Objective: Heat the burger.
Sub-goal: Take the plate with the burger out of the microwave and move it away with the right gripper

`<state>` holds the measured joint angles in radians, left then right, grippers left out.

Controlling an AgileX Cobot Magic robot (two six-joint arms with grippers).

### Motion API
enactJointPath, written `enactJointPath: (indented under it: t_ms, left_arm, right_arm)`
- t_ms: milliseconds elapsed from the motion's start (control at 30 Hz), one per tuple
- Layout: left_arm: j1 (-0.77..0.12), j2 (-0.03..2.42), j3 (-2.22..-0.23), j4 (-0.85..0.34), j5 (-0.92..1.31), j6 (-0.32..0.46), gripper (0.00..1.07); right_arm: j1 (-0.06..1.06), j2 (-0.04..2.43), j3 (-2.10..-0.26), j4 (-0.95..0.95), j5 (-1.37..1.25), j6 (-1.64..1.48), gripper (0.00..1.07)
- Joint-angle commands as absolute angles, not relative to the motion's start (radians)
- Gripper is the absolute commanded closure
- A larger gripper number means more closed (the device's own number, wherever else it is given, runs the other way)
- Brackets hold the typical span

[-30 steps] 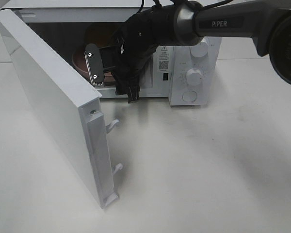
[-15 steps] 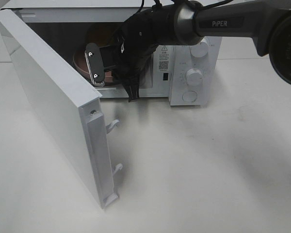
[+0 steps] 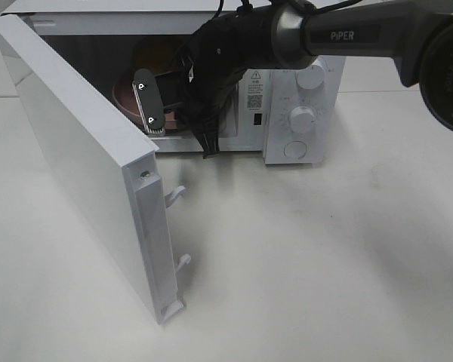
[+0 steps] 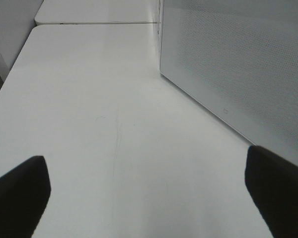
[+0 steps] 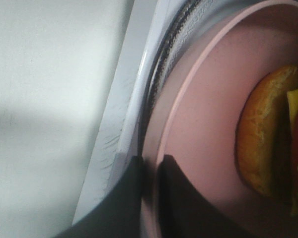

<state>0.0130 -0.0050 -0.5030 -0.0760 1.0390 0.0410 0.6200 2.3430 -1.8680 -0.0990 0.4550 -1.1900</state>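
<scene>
The right pincer (image 5: 150, 198) is closed down on the rim of the pink plate (image 5: 208, 124), its two dark fingers pressed against either face of the thin edge, as the right wrist view shows from close up. On that plate lies the burger (image 5: 270, 144), tipped toward the camera so that its brown bun, a strip of yellow and a bit of green lettuce show at the far side of the plate from the grip. The plate sits inside the microwave (image 3: 287, 90), just over the sill of the opening, with the glass turntable edge showing beneath it. From the high camera the right arm (image 3: 340, 34) reaches in from the right across the front of the oven, its black wrist covering much of the opening; the plate's rim (image 3: 124, 94) peeks out in the dark cavity to the left of the wrist, and the burger's bun shows dimly there. The microwave door (image 3: 83, 166) stands swung wide open to the left, resting over the white bench (image 3: 325, 264). The left pincer (image 4: 149, 183) is spread wide and holds nothing, hovering over bare bench just beside the door's perforated panel (image 4: 238, 64).
</scene>
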Motion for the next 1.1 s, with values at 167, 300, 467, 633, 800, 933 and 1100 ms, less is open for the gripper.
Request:
enactJointPath:
  t_ms: [167,300,467,633,800,933,1100]
  left_arm:
    - [0.012,-0.023,-0.499,-0.077,1.038,0.041,0.07]
    - [0.012,-0.023,-0.499,-0.077,1.038,0.041,0.07]
    - [0.012,-0.023,-0.499,-0.077,1.038,0.041,0.07]
    - [0.012,-0.023,-0.499,-0.077,1.038,0.041,0.07]
    - [0.012,-0.023,-0.499,-0.077,1.038,0.041,0.07]
    - [0.012,-0.023,-0.499,-0.077,1.038,0.041,0.07]
    - [0.012,-0.023,-0.499,-0.077,1.038,0.041,0.07]
  right_arm:
    - [0.623,2.334,-1.867,-0.095,0.526,-1.207,1.07]
    - [0.63,2.315,-1.867,-0.06,0.566,-1.27,1.07]
    - [0.635,2.28,-1.836,-0.026,0.577,-1.343,1.07]
    - [0.635,2.214,-1.736,-0.016,0.498,-1.393,1.07]
    - [0.635,2.161,-1.666,0.0,0.44,-1.415,1.07]
    - [0.635,2.119,-1.605,0.033,0.422,-1.467,1.07]
    - [0.635,2.094,-1.568,0.055,0.417,-1.484,1.07]
